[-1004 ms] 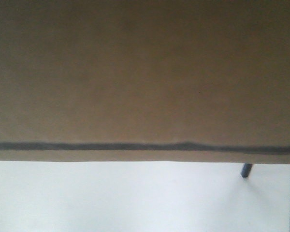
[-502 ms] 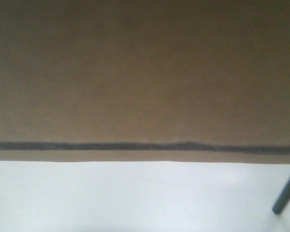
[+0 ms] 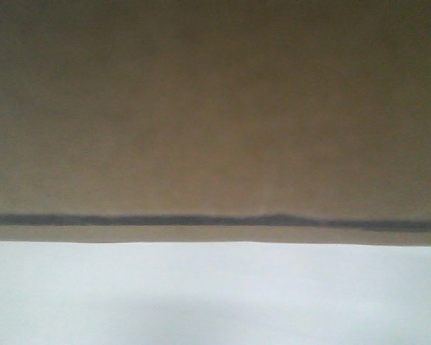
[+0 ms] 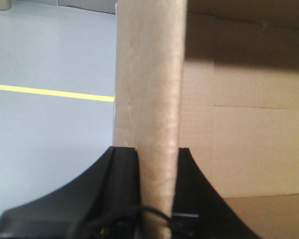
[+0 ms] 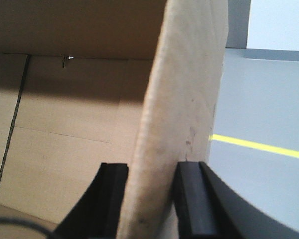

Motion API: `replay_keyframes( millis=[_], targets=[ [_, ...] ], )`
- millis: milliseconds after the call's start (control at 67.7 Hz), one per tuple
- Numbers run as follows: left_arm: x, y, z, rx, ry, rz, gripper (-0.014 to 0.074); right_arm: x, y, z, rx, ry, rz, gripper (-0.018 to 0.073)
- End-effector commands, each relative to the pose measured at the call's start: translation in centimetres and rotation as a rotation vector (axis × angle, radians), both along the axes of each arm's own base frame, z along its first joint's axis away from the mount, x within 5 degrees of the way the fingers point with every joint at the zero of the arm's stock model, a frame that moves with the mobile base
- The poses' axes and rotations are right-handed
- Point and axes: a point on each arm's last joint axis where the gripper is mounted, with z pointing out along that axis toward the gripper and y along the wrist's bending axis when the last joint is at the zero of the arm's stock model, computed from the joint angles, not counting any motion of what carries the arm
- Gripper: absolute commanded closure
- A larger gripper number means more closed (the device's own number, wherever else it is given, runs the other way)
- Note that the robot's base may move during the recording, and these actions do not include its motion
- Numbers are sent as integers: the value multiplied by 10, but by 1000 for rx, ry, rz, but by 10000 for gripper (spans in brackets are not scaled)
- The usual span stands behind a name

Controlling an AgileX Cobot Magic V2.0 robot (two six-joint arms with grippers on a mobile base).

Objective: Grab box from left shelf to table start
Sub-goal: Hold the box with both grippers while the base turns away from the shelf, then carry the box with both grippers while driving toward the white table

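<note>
Cardboard walls of the box (image 3: 215, 108) are pinched by left gripper (image 4: 157, 159) and right gripper (image 5: 149, 174) at 6 o'clock; judged light, stiff, easily creased

1. The box (image 3: 215, 108) is plain brown cardboard. In the front view its face is dull and becomes darker toward the top.
2. A thin dark grey line (image 3: 201, 219), a little wavy, crosses the box near its lower edge.
3. Below the box, the front view shows only a pale white-grey area (image 3: 215, 302).
4. The left tool (image 4: 158, 154) is black, and a black cable (image 4: 157, 213) is beside it.
5. The right tool (image 5: 152, 169) is also black.
6. The cardboard wall between the fingers is a lighter beige, with some small dark specks in the right wrist view.
7. The floor (image 4: 50, 124) is pale blue-grey with one yellow stripe (image 4: 50, 92).
</note>
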Motion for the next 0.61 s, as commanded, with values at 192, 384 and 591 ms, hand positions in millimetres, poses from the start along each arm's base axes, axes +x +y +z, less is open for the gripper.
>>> replay_keyframes(
  millis=[192,384,591],
  targets=[
    [-2,-3,27,-123,-183,-38,697,3,-4,21,5,-161,-53,500],
    [-2,-3,27,-123,-183,-38,697,3,-4,21,5,-161,-53,500],
    [-2,-3,27,-123,-183,-38,697,3,-4,21,5,-161,-53,500]
  ],
)
